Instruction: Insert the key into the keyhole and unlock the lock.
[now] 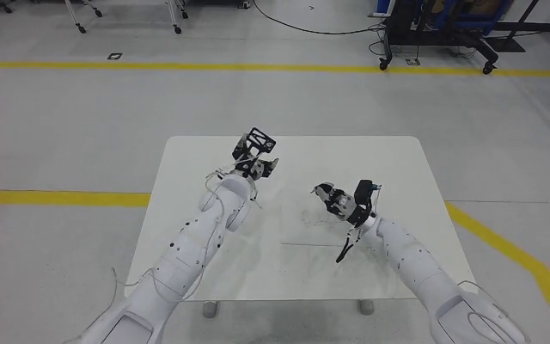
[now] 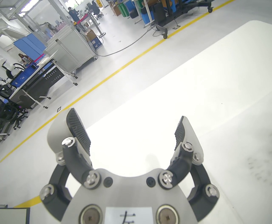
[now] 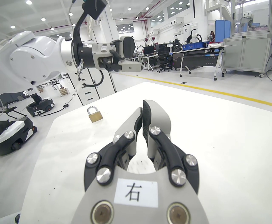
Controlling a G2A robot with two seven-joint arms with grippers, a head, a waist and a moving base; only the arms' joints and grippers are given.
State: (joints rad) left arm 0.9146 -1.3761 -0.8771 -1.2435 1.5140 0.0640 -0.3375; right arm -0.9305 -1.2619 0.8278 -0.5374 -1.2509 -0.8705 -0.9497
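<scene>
right pincer [image 3: 142, 108] clenched | left pincer [image 2: 127, 115] released | padlock [image 3: 95, 114] shackle toward table [image 3: 201, 131] edge

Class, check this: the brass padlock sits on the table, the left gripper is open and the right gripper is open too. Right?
No: the right gripper is shut, pads pressed together, as the right wrist view shows. The padlock does sit on the table, and the left gripper is open.

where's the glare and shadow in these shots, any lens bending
Left wrist view: the table glares near-white beyond the open left gripper, and the yellow floor line bows slightly. Right wrist view: ceiling lamps show as bright spots, the padlock casts a small soft shadow. Top view: even light, no glare on the table.
</scene>
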